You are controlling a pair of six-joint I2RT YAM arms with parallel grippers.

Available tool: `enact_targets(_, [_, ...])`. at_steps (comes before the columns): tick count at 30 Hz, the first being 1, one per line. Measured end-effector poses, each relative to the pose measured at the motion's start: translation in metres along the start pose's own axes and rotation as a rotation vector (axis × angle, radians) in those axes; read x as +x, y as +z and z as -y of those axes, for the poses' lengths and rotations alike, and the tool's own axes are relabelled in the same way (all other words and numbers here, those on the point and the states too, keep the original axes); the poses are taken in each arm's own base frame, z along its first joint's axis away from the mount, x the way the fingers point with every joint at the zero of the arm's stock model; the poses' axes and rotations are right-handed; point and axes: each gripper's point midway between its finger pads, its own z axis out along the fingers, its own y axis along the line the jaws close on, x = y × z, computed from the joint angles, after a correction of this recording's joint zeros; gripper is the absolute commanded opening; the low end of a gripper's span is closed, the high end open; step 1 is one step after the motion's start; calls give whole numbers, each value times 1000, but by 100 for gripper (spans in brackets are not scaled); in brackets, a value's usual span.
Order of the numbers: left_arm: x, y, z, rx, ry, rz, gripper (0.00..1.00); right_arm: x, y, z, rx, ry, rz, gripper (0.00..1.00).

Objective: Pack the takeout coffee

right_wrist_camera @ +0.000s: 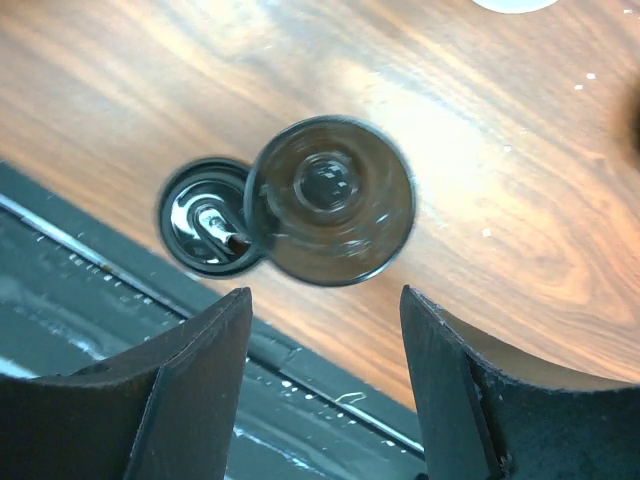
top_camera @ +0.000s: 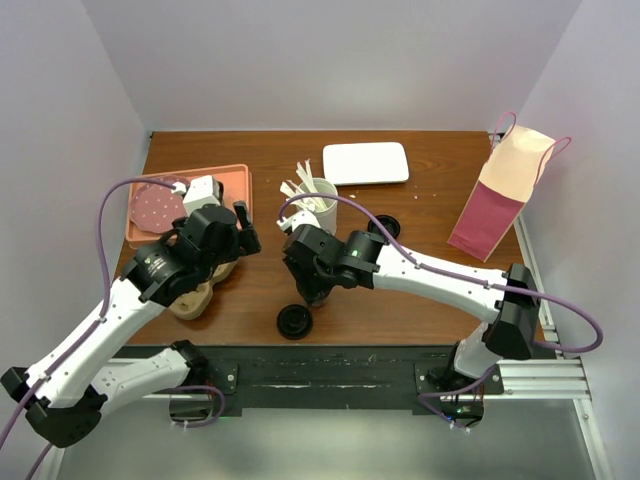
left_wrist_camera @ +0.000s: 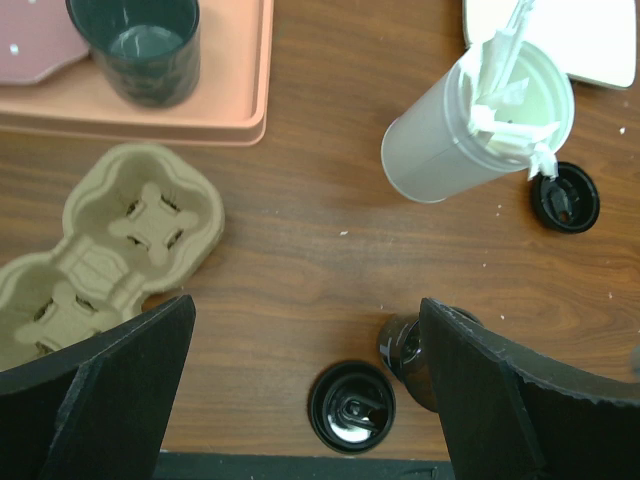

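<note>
The takeout coffee (right_wrist_camera: pixel 330 200) is a small dark, glossy cup standing near the table's front edge; it is blurred and its top looks open. A loose black lid (right_wrist_camera: pixel 205 230) lies against its side, also in the top view (top_camera: pixel 294 322). My right gripper (right_wrist_camera: pixel 325 295) hangs open just above the cup, which is ahead of the fingertips, not between them. In the top view the right gripper (top_camera: pixel 315 288) hides the cup. My left gripper (left_wrist_camera: pixel 305 305) is open and empty over bare table; the cup (left_wrist_camera: pixel 402 347) peeks out by its right finger. The left gripper also shows in the top view (top_camera: pixel 248 228).
A cardboard cup carrier (left_wrist_camera: pixel 110 240) lies at left. An orange tray (left_wrist_camera: pixel 240 110) holds a dark mug (left_wrist_camera: pixel 150 50). A white cup of stirrers (left_wrist_camera: pixel 450 140), a second black lid (left_wrist_camera: pixel 563 197), a white plate (top_camera: pixel 365 162) and a pink paper bag (top_camera: pixel 500 195) stand further back.
</note>
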Motion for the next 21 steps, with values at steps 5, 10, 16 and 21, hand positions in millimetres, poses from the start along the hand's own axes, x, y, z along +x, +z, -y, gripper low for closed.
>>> enact_targets(5, [10, 0, -11, -36, -62, -23, 97, -2, 2, 1, -8, 7, 1, 63])
enact_targets(10, [-3, -8, -23, -66, -77, 33, 97, 12, -1, -20, -70, -26, 9, 65])
enact_targets(16, [-69, -49, -21, 5, -107, 235, 98, 23, 4, -75, -160, -141, 9, 66])
enact_targets(21, [-125, -98, -29, 88, -176, 444, 98, 44, 37, -104, -178, -270, -52, 68])
